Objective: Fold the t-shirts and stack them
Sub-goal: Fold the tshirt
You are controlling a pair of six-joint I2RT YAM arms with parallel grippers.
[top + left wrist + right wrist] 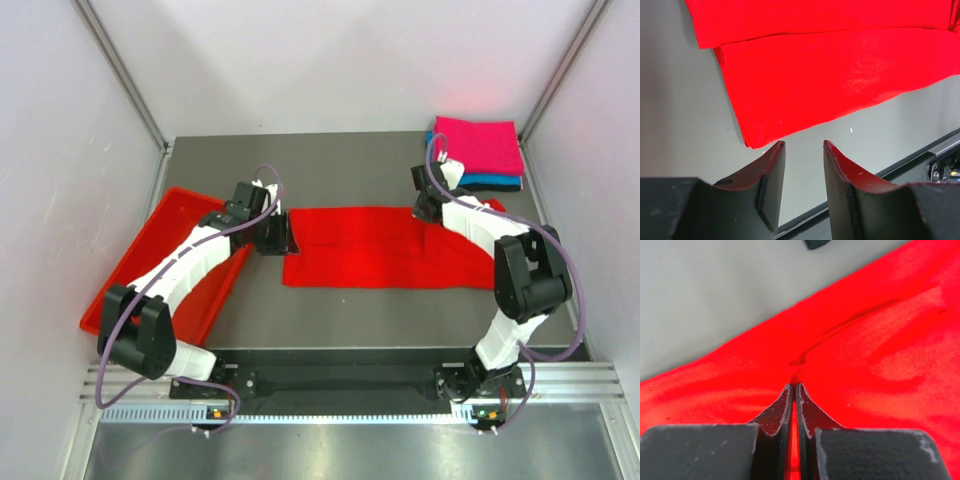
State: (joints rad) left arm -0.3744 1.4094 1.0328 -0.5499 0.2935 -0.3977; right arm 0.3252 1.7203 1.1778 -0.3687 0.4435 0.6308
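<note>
A bright red t-shirt (380, 250) lies folded into a long band across the middle of the table. My left gripper (288, 238) hovers at its left end, open and empty. In the left wrist view the left gripper (804, 145) stands just short of the red t-shirt's (830, 75) layered corner. My right gripper (425, 212) is down on the shirt's far right part. In the right wrist view the right gripper (795, 386) is shut, pinching a small ridge of the red t-shirt (880, 350). A folded magenta-pink t-shirt (480, 145) rests on a teal-blue t-shirt (490, 182) at the back right.
A rigid red tray (120, 270) sits at the left, under the left arm. Grey walls close in the table on three sides. A black rail (920, 160) runs along the near edge.
</note>
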